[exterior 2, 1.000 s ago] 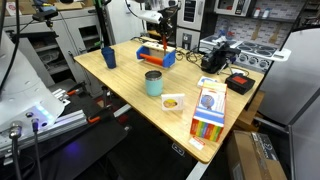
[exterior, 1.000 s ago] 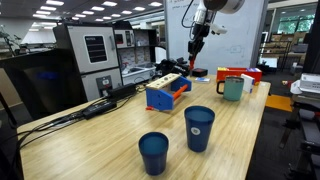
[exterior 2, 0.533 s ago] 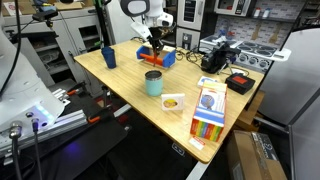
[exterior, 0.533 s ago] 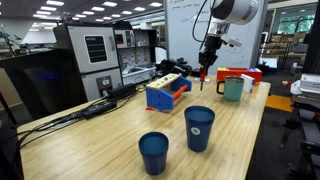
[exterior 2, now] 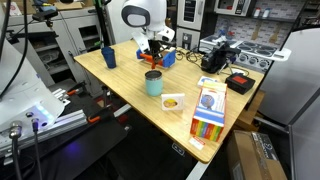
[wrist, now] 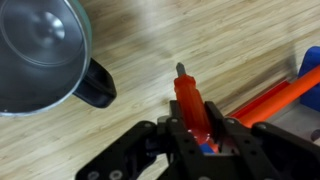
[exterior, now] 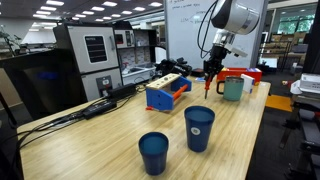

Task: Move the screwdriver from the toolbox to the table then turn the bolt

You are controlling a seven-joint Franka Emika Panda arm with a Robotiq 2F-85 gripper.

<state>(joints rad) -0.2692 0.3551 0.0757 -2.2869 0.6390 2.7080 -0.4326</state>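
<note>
My gripper (wrist: 194,138) is shut on a red-orange screwdriver (wrist: 190,100), whose tip points away from the jaws toward the wooden table (wrist: 200,40). In an exterior view the gripper (exterior: 210,68) holds the screwdriver (exterior: 208,84) point-down above the table, between the blue-and-orange toolbox (exterior: 167,91) and a teal mug (exterior: 232,89). In an exterior view the gripper (exterior 2: 152,48) hangs just in front of the toolbox (exterior 2: 158,55), near the teal mug (exterior 2: 153,82). In the wrist view the mug (wrist: 45,45) lies at upper left. I cannot make out a bolt.
Two blue cups (exterior: 199,127) (exterior: 153,151) stand near the table's front in an exterior view. A red box (exterior: 248,73) and a small white box sit behind the teal mug. A marker pack (exterior 2: 208,115) and a black device (exterior 2: 240,82) lie further along.
My gripper has carried the screwdriver away from above the toolbox and lowered it toward the table beside the teal mug.
</note>
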